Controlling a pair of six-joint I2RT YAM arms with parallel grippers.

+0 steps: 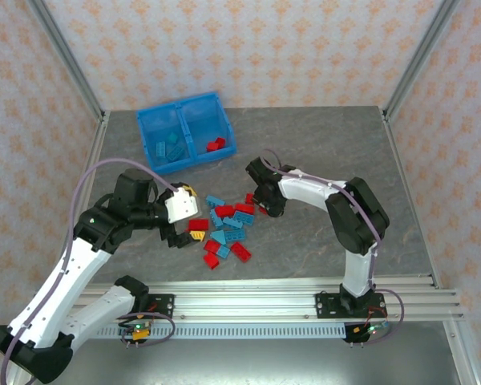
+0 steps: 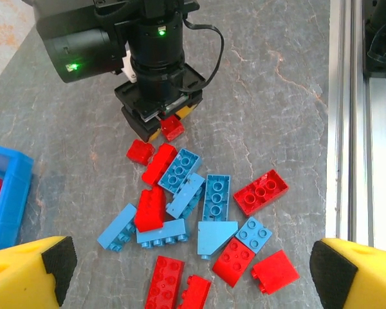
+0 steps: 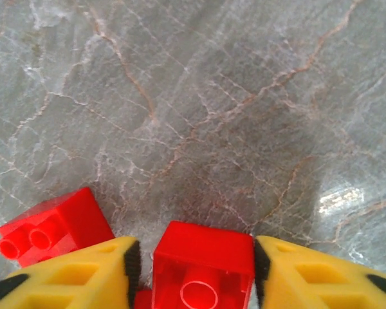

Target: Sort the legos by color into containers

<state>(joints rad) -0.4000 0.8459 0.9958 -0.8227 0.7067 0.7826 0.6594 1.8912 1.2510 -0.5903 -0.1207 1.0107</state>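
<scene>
While the right claw [image 3: 192, 257] was closing around a small red studded plastic brick [image 3: 202, 254] and the left claw [image 2: 190, 273] hung spread, a fingertip hold could have let it slip.

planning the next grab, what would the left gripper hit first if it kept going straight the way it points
Probably the brick pile on the table. The open left gripper points straight at it, and the red brick at its near edge looks first in line, though depth is unclear.
</scene>
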